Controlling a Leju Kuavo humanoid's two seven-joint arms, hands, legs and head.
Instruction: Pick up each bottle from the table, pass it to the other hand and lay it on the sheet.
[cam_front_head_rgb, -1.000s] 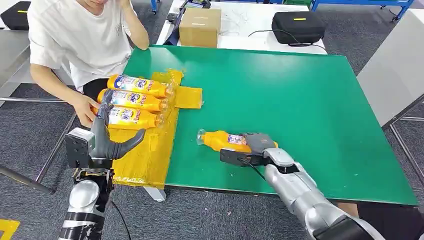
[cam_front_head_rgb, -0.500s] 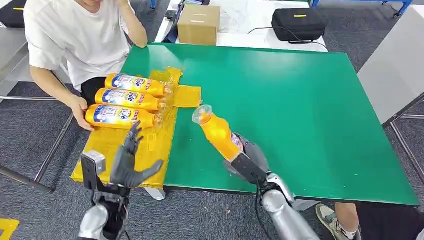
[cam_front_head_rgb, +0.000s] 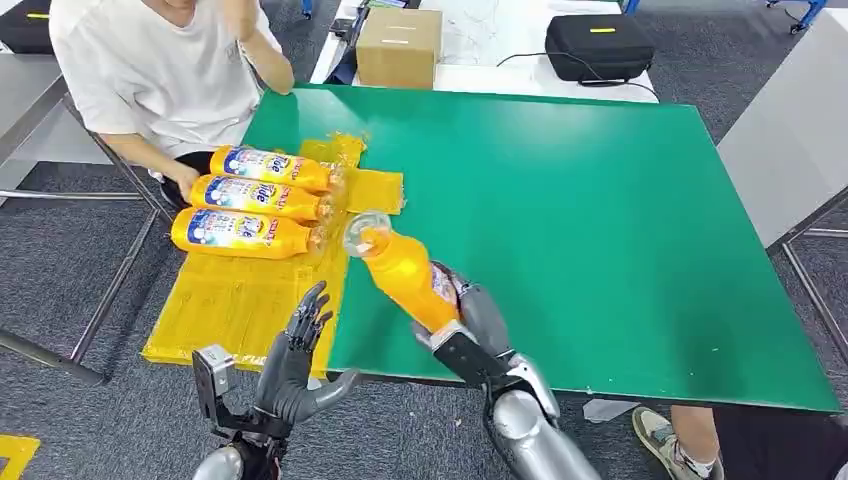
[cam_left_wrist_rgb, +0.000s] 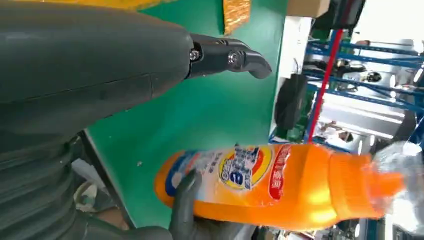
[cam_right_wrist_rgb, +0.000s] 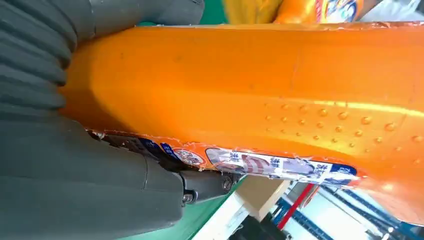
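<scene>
Orange and glossy, the held bottle is lifted clear of the green tabletop, gripped round its lower body by the right hand. Its long axis is tilted: the base sits low in the hand near the tabletop's near edge, and the clear cap points up and away toward the robot's left, leaning over the edge of the yellow sheet. In the right wrist view the bottle's orange wall fills the space against the palm, with a strip of torn label along it. The left wrist view catches the same bottle lengthwise, label facing the camera, with a dark fingertip of the right hand wrapped on its lower end.

The left hand hovers below and beside the near edge of the sheet, palm sideways, fingers spread and holding nothing, apart from the bottle.

Three more bottles lie flat on the far part of the sheet, side by side, caps pointing toward the tabletop's middle. A person in a white shirt sits just behind them.
</scene>
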